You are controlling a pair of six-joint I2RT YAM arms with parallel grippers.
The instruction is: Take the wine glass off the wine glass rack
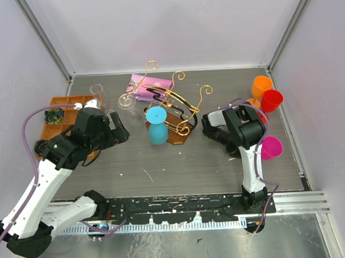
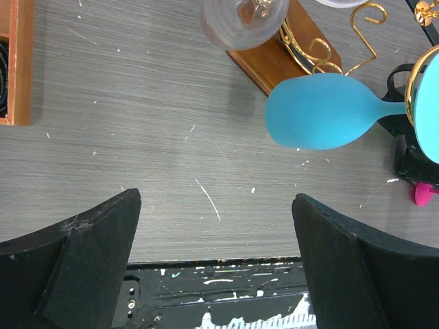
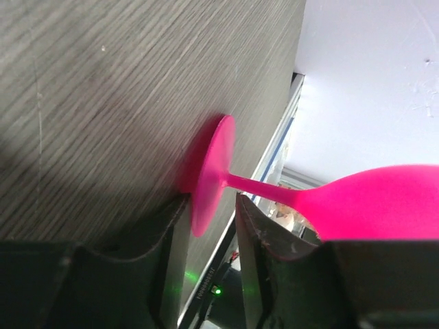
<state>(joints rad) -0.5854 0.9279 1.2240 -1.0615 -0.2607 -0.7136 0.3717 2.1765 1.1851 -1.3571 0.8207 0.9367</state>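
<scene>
Far to the left of the left gripper sits an orange compartment tray. That gripper hangs well above the table, its jaws spread wide with nothing between them. Ahead of it are two clear glasses, one of them right at the corner of the rack's base; I cannot tell whether it hangs or stands.

Ahead and to the right of the left gripper is the wine glass rack. The blue wine glass hangs from its gold rails by the foot, bowl down, well apart from the open jaws.

The step in hand looks like the right gripper's release of a glass, with the left one waiting. The next move probably calls for travelling forward and right, closing on the blue bowl or stem, then sliding the foot along the rails toward their scrolled ends before lowering away.

Further right, the right gripper is parted only narrowly. The foot of a pink glass, standing on the table, shows in the gap, with no visible clamping. Orange and red glasses stand nearby.

No brand, label or writing can be read, not even on the pink packet behind the rack.
</scene>
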